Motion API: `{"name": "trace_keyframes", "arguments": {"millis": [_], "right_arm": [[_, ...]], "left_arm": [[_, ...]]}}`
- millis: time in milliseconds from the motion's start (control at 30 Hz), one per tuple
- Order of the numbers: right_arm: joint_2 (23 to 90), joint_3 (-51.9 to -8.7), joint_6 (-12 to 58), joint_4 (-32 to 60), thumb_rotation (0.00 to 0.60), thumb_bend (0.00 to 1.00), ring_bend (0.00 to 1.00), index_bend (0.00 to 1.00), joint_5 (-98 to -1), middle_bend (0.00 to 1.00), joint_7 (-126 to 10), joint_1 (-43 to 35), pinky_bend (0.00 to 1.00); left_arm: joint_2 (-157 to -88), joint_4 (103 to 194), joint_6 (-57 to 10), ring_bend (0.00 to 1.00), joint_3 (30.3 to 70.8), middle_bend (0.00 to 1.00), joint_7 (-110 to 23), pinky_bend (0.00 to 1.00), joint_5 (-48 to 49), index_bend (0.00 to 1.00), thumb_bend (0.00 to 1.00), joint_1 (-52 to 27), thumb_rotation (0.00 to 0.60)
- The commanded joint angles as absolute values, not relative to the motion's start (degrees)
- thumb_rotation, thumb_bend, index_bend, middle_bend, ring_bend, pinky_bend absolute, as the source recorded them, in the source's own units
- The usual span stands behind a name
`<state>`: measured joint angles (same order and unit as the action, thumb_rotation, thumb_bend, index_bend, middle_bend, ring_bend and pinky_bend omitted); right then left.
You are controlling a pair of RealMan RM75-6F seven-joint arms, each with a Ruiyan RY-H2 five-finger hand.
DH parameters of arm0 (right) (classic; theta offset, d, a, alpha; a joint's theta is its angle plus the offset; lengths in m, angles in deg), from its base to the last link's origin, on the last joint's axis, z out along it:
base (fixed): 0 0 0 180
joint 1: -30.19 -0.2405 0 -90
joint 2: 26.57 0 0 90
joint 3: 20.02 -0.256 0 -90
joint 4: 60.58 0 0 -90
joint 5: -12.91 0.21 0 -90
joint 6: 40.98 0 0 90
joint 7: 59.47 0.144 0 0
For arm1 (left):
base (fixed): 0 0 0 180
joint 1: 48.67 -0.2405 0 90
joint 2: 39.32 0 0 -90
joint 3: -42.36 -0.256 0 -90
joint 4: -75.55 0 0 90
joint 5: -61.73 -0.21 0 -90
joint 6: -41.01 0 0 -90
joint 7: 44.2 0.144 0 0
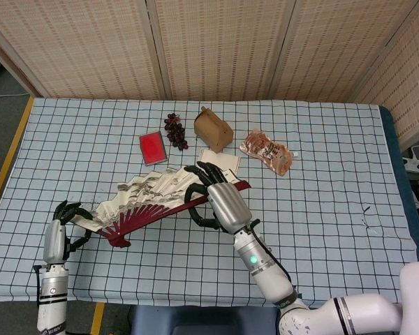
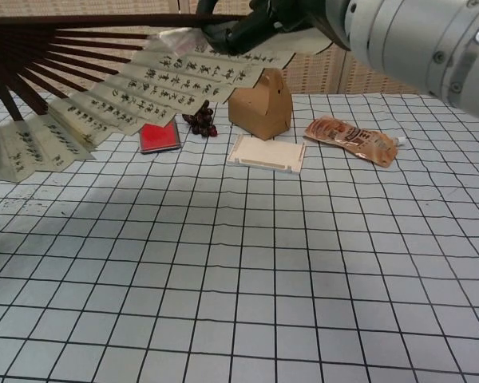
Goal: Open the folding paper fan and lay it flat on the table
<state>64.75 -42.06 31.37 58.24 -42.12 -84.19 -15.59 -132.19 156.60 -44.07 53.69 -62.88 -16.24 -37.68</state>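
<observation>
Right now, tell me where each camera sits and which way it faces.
Head view: high up, looking down the table; shows the left hand and right hand holding the fan.
Chest view: low, looking forward across the table; shows only the right hand.
Shared: fan, brown box, red card, snack packet.
</observation>
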Motion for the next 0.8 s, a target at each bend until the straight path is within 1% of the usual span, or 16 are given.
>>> {"name": "trace_keyframes", "arguments": {"millis": [33, 267, 333, 367, 400, 467, 500, 567, 633, 800], "right_arm": [[62.47, -39.83, 32.95, 58.44, 0.6, 0.61, 0.0, 0.7, -45.21, 0.12, -85.8, -14.13, 0.0], [61.21, -38.2, 33.41, 58.5, 0.6, 0.61, 0.0, 0.7, -46.7, 0.12, -86.21, -13.16, 0.0], [60.83, -36.51, 34.44, 58.03, 0.6, 0.61, 0.0, 0.7, -49.39, 0.12, -86.66, -12.26, 0.0], [60.54, -35.28, 34.99, 57.5, 0.6, 0.61, 0.0, 0.7, -51.07, 0.12, -87.23, -11.72, 0.0], [60.12, -33.15, 35.77, 56.85, 0.6, 0.61, 0.0, 0.7, -53.65, 0.12, -87.42, -10.64, 0.0], [59.84, -31.33, 36.21, 56.04, 0.6, 0.61, 0.0, 0.7, -55.89, 0.12, -86.73, -9.54, 0.0], [59.66, -30.15, 36.34, 55.44, 0.6, 0.61, 0.0, 0.7, -57.05, 0.12, -86.38, -8.85, 0.0], [59.58, -28.44, 36.63, 54.42, 0.6, 0.61, 0.0, 0.69, -58.77, 0.12, -85.77, -7.78, 0.0], [59.84, -26.56, 37.44, 52.9, 0.6, 0.61, 0.0, 0.69, -61.07, 0.12, -84.58, -6.33, 0.0], [61.53, -21.4, 40.05, 46.97, 0.6, 0.61, 0.0, 0.69, -66.85, 0.12, -80.89, -2.09, 0.0]], "left_arm": [[-133.41, 153.52, -45.23, 0.22, 54.15, 0.48, -63.93, 0.09, -16.3, 0.83, 0.66, -38.11, 0.6], [-134.39, 151.32, -46.1, 0.24, 54.39, 0.49, -65.11, 0.1, -16.94, 0.82, 0.66, -38.12, 0.6], [-135.15, 149.63, -46.97, 0.24, 54.41, 0.49, -64.96, 0.1, -17.67, 0.82, 0.66, -38.0, 0.6], [-135.39, 148.93, -47.13, 0.24, 54.42, 0.49, -64.79, 0.1, -17.72, 0.82, 0.66, -38.0, 0.6], [-135.99, 147.22, -47.3, 0.24, 54.34, 0.49, -64.12, 0.1, -17.82, 0.82, 0.66, -37.91, 0.6], [-136.75, 145.54, -47.26, 0.24, 53.98, 0.49, -64.05, 0.1, -18.18, 0.81, 0.66, -37.77, 0.6], [-137.19, 144.39, -47.24, 0.24, 53.43, 0.49, -63.92, 0.1, -18.76, 0.79, 0.66, -37.68, 0.6], [-138.04, 142.08, -47.59, 0.24, 52.34, 0.48, -63.56, 0.1, -20.2, 0.7, 0.64, -37.48, 0.6], [-139.44, 138.39, -48.07, 0.23, 50.97, 0.47, -62.73, 0.09, -22.18, 0.64, 0.62, -37.02, 0.6], [-143.75, 128.16, -47.98, 0.23, 47.57, 0.45, -63.29, 0.09, -25.37, 0.59, 0.61, -36.57, 0.6]]}}
